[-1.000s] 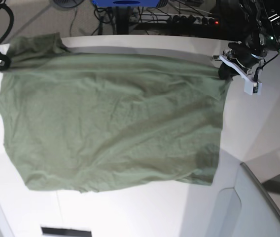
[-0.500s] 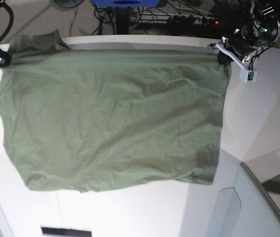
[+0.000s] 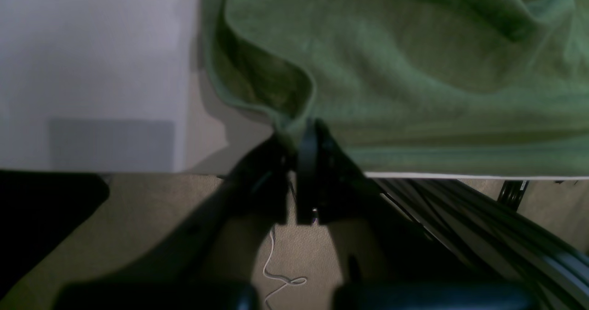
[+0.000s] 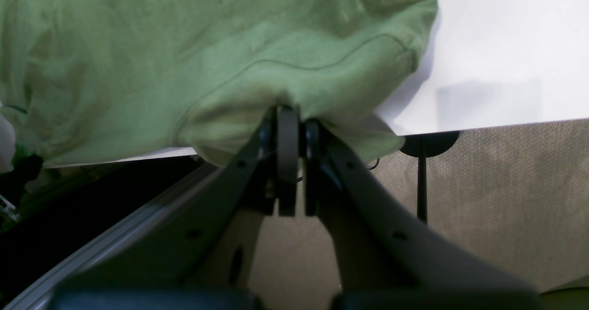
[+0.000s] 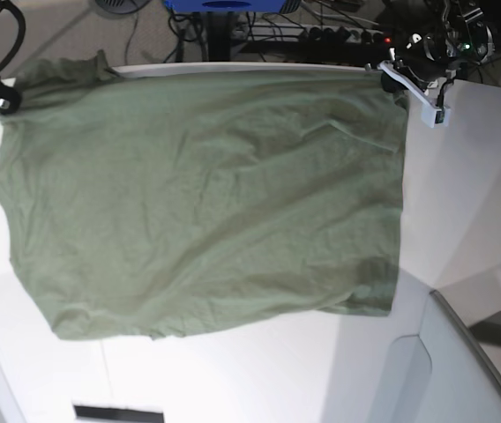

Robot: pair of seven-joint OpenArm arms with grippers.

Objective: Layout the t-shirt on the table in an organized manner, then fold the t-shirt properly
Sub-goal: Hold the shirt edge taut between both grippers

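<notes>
The t-shirt is spread on the table; cables lie beyond. Its far corners are clamped by the left gripper and right gripper.

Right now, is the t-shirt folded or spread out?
Spread out: the t-shirt lies open across the table, lightly wrinkled, with no fold made yet.

Bright overhead glare on white table, dim soft wrist views, near arm parts blurred

One t-shirt, two grippers, one table
</notes>
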